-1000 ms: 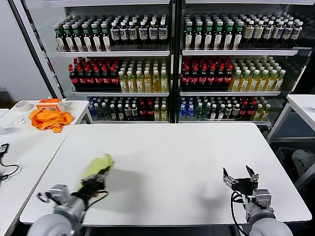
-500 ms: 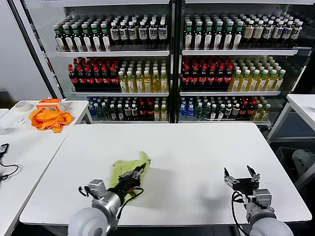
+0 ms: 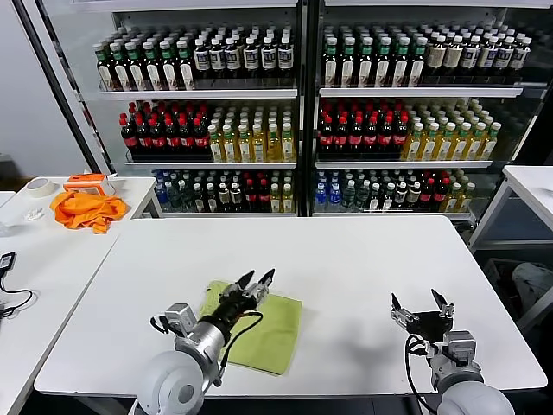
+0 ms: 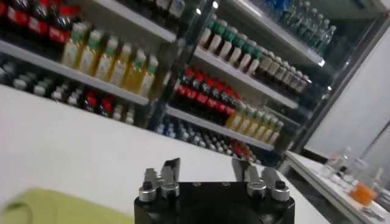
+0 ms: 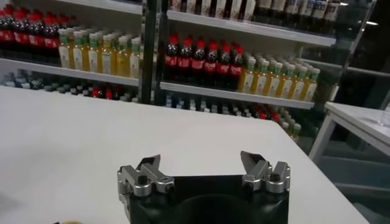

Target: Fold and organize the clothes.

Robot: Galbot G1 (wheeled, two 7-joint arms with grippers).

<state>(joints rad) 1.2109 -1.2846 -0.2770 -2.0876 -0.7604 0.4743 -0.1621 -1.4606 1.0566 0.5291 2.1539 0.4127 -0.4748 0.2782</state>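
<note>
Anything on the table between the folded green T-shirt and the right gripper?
Nothing: the head view shows bare white table between the T-shirt and the right gripper.

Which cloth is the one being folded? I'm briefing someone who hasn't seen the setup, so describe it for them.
On the big white table facing the drinks shelves, it is the lime yellow-green T-shirt lying flat near the front edge, under the open left gripper. The only other cloth, the orange garment, is crumpled on the side table.

Lime T-shirt (image 3: 268,333) folded flat, near table's front-left edge.
</note>
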